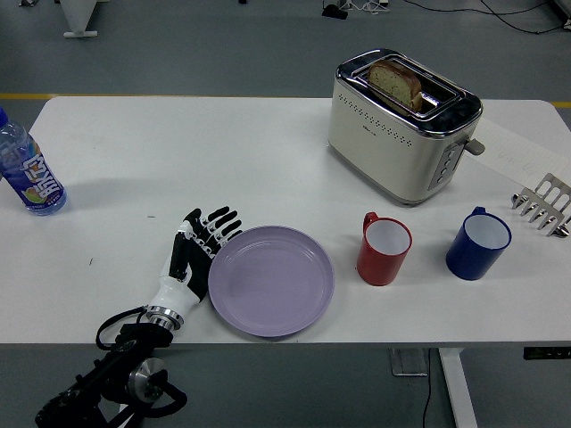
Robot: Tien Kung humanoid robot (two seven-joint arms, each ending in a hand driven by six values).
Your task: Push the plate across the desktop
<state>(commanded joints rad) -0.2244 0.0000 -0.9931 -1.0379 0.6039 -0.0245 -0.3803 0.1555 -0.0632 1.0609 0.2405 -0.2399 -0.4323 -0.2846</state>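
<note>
The left hand, fingers spread flat and grasping nothing, presses against the left rim of the round lilac plastic plate, which sits near the front edge of the white desk. The red mug with a white interior stands just beside the plate's right; a push straight rightward would likely knock it.
</note>
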